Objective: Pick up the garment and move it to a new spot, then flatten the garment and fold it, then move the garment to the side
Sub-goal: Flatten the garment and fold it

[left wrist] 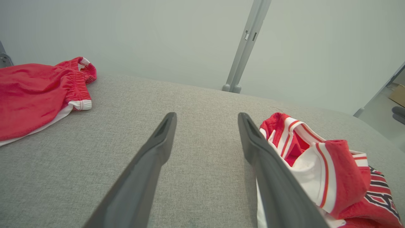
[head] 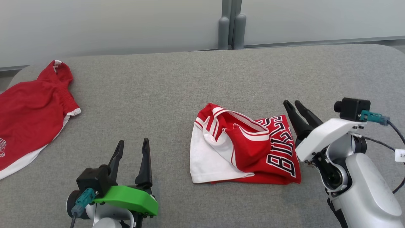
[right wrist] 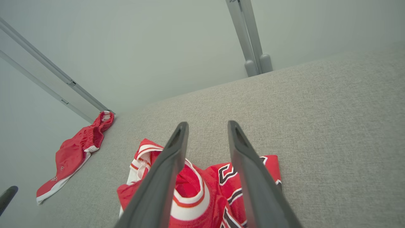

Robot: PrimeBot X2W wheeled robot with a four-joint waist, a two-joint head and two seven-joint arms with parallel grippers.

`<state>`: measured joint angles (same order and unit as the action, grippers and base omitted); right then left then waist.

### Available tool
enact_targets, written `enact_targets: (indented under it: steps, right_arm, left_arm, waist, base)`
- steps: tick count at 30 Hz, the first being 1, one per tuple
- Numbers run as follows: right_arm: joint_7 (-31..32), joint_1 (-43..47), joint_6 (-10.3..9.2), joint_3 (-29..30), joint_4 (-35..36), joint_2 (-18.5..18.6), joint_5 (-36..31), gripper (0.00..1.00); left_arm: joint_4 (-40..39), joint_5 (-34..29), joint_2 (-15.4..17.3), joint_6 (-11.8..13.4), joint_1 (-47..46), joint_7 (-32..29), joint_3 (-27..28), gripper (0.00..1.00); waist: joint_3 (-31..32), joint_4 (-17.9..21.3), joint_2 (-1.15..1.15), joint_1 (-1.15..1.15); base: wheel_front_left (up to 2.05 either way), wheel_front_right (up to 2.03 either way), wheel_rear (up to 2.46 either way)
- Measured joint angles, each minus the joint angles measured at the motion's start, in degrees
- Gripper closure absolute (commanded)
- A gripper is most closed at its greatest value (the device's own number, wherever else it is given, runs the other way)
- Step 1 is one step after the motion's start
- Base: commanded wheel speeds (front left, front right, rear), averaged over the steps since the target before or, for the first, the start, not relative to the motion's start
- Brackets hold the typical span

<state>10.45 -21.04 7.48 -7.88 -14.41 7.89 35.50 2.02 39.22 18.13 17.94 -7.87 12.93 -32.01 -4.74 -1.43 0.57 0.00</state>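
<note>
A red and white jersey garment (head: 243, 144) with black lettering lies crumpled on the grey table, right of centre; it also shows as the garment (left wrist: 319, 167) and the garment (right wrist: 208, 186). My right gripper (head: 294, 104) hovers just right of and above it, jaws open, nothing between the fingers (right wrist: 240, 148). At the lower left my left gripper (head: 133, 143) stands open over bare cloth, well left of the garment, with nothing between its fingers (left wrist: 164, 133).
A second red garment with white trim (head: 28, 117) lies at the table's far left edge. The grey table (head: 190, 79) ends at a pale wall with a grey post (head: 231, 25) behind it.
</note>
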Motion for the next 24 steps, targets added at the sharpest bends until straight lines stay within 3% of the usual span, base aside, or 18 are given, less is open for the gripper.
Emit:
enact_targets:
  steps: [1,4,14,19,24]
  right_arm:
    - [-0.4,0.9,0.00,0.5,0.0,0.0,-0.1,0.70]
    - [-2.0,3.1,0.00,1.6,-0.5,-0.4,-0.4,1.00]
    - [-10.1,6.4,0.00,-0.9,-5.5,-1.0,-2.2,1.00]
    - [-15.2,5.6,0.00,-1.7,-12.7,-1.1,-5.4,1.00]
    - [-19.6,2.2,0.00,-5.0,-21.9,-3.7,-6.9,1.00]
  left_arm:
    - [0.0,0.0,0.0,0.0,0.0,0.0,-0.1,0.00]
    - [-0.2,0.0,0.1,0.0,0.1,-0.1,-0.2,0.00]
    - [-1.2,-0.1,0.7,0.3,0.1,-0.5,-0.5,0.00]
    - [-1.9,-0.4,1.0,0.7,0.0,-0.7,-0.5,0.00]
    - [-2.4,-0.4,1.2,0.9,-0.2,-0.7,0.1,0.00]
  waist:
    - [0.0,0.1,0.00,0.00]
    - [0.0,0.1,0.00,0.00]
    - [-0.3,-0.9,0.00,0.00]
    - [-0.7,-2.3,0.00,0.00]
    - [-1.5,-4.4,0.00,0.00]
  base:
    - [0.00,0.00,0.00]
    - [0.00,0.00,0.00]
    - [0.00,0.00,0.00]
    - [0.00,0.00,0.00]
    - [0.00,0.00,0.00]
